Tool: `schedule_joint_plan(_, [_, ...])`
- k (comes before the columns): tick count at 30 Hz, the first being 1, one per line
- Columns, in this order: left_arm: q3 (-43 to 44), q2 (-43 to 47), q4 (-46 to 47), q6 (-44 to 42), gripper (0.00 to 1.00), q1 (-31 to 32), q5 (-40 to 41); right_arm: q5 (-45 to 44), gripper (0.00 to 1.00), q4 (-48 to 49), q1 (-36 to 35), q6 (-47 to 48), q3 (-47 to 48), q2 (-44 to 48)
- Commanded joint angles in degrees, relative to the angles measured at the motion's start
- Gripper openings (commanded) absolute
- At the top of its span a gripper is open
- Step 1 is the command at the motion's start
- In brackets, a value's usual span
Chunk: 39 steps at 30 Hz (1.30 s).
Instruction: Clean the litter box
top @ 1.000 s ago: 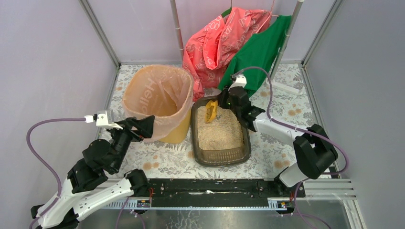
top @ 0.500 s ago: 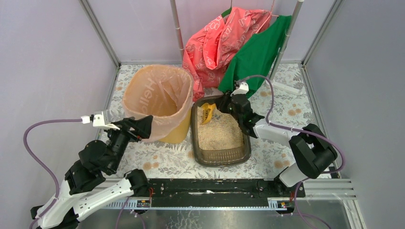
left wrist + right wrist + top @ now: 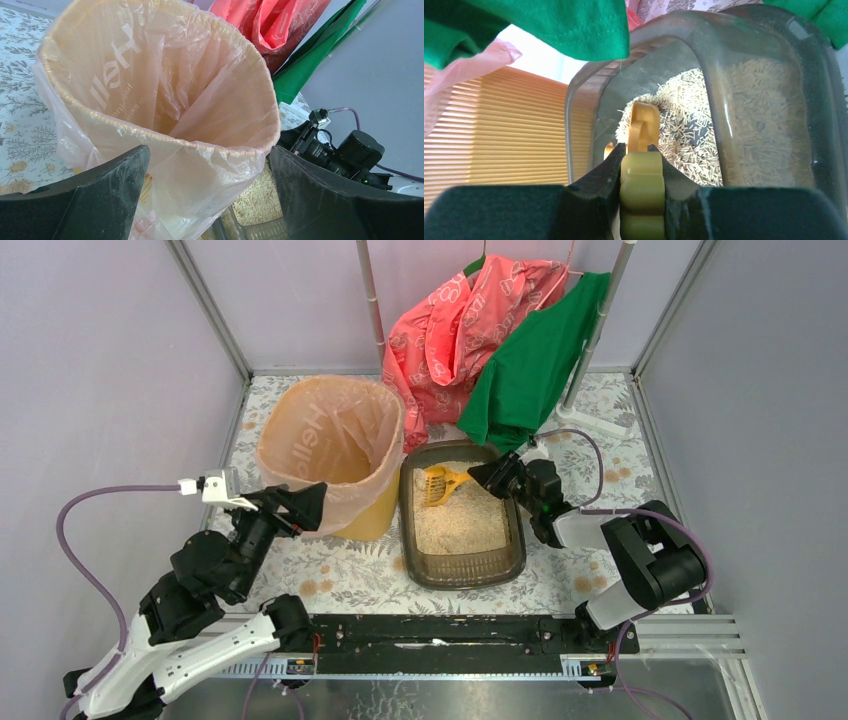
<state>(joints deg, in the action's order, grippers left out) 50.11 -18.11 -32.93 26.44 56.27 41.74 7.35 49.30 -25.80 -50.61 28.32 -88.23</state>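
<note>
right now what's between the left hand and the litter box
The lined yellow bin, just ahead of the left hand; the top view shows it.

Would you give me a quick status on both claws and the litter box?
Left claw open at bin. Right claw shut on yellow scoop, head in litter box. Green cloth near far rim.

Top camera looks down from behind; both close wrist cameras share the litter box (image 3: 465, 568).

My right fingers (image 3: 599, 185) cover the handle sides of the scoop (image 3: 642, 125) and the near end of the litter box (image 3: 583, 100); the scoop's head I cannot make out there; my left fingers (image 3: 100, 195) hide the lower front of the bin (image 3: 165, 75).
</note>
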Motion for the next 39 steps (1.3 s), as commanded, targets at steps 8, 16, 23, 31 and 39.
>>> schedule_joint_plan(8, [0.79, -1.33, 3.84, 0.2, 0.99, 0.38, -1.46, 13.6, 0.0, 10.23, 6.72, -7.66, -8.66, 0.45])
schedule_joint_plan(16, [0.7, -0.97, 3.88, 0.37, 0.99, 0.33, -1.73, 13.95, 0.0, 3.01, 10.41, -4.84, -9.3, 7.44])
schedule_joint_plan(23, [-0.12, -0.2, 3.88, 0.52, 0.99, 0.35, -1.65, 16.59, 0.0, -8.33, 16.03, -0.08, -8.15, 16.85])
schedule_joint_plan(31, [-1.34, 0.45, 4.71, 0.48, 0.99, 0.36, -1.73, 21.81, 0.0, -7.91, 19.11, -2.52, -9.63, 20.7])
schedule_joint_plan(39, [-0.81, 0.6, 4.24, 0.11, 0.99, 0.38, -1.76, 28.84, 0.0, 12.37, 22.31, -16.54, -14.7, 16.82])
